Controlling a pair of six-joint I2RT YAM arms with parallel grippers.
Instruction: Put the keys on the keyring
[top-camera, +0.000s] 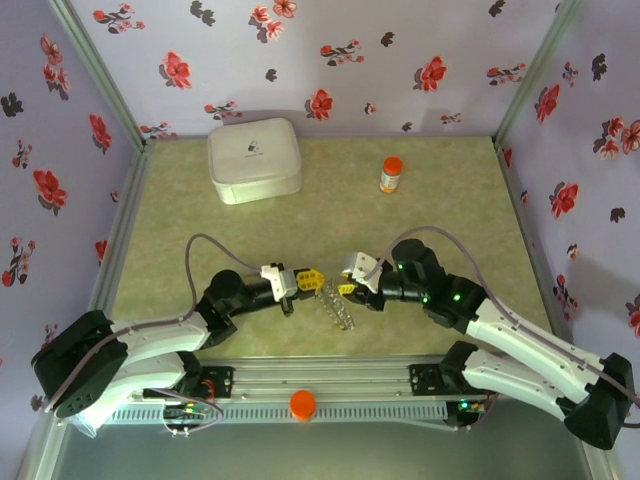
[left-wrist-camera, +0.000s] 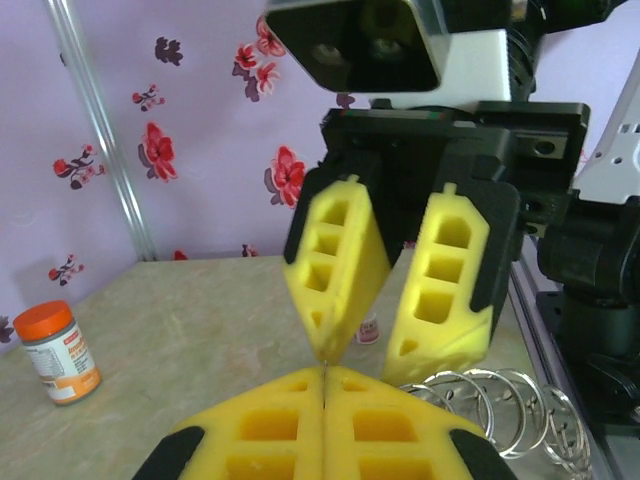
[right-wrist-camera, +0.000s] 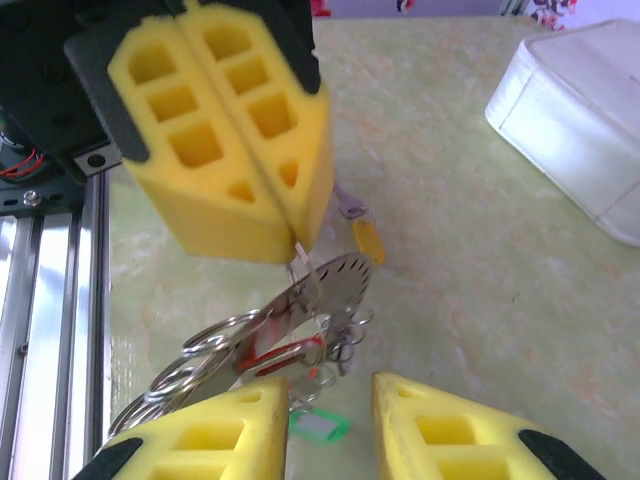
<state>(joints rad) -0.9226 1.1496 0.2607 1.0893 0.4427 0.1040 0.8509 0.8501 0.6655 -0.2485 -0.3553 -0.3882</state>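
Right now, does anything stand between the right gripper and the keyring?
Nothing visible does. The right gripper, jaws apart, faces the keyring directly; the shut left gripper seems to pinch its top edge, outside that gap.

White case (top-camera: 255, 158) and orange-capped bottle (top-camera: 391, 174) stand apart on the table (top-camera: 450, 220)

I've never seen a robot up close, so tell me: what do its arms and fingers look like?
Both the left arm and right arm have white shells between chunky black joints, each with a grey cable looping along it. The right arm shows small green lights. The fingers are yellow foam-like wedges with rectangular holes, set in black holders.
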